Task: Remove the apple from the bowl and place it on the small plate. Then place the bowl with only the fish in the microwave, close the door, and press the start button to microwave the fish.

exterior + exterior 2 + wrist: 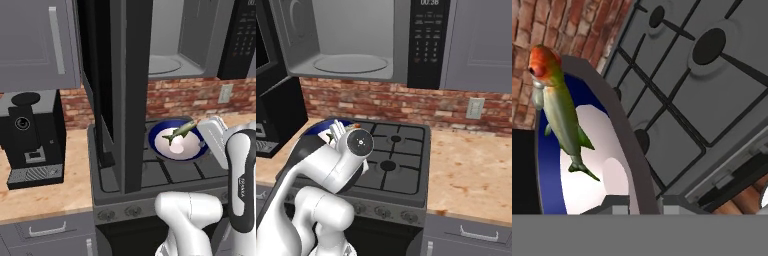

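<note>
From the left base view, the bowl is held above the stove at about 3 o'clock of the frame centre, beside the open microwave door. It is dark blue at the rim and white inside, with the yellow-green fish lying across it and no apple in it. The microwave cavity hangs at 1 o'clock.

In the right base view the arm hides most of the bowl; a strip of blue rim shows at 9 o'clock, below the glass turntable.

The hand view shows the gripper with the bowl's rim running down between its tips; I judge it clamped on that rim, though contact is cropped. The bowl looks stiff and smooth, probably slippery, so the rim is the sensible hold, kept level because the loose fish could slide.
</note>
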Robot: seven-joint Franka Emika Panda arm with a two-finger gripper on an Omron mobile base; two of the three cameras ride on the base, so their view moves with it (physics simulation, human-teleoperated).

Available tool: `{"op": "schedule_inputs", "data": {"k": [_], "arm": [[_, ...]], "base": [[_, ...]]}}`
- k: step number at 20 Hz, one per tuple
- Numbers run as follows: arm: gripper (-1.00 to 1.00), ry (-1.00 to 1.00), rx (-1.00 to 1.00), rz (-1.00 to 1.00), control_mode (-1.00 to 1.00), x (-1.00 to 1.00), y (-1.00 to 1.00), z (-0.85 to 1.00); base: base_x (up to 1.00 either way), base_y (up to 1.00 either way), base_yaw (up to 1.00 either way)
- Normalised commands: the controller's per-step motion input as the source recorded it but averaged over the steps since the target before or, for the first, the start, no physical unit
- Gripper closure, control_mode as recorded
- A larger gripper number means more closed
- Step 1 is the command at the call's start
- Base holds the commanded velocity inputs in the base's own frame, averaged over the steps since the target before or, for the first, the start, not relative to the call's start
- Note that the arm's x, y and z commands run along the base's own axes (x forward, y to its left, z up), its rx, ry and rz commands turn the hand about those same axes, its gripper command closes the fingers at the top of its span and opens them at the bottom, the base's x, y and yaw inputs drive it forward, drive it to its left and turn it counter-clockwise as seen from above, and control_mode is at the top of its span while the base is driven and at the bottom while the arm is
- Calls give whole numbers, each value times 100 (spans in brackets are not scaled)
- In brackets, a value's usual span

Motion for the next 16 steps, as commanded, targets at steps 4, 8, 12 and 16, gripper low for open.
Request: {"op": "schedule_inputs", "data": {"k": [4,8,12,16], "arm": [[100,0,0,0,100,0,0,0],[100,-2,8,0,-100,2,-17,12],[100,-10,12,0,-100,0,0,87],[100,-8,11,-1,-100,0,0,99]], "base": [[15,-7,4],[1,-7,0],[0,0,0],[0,0,0]]}}
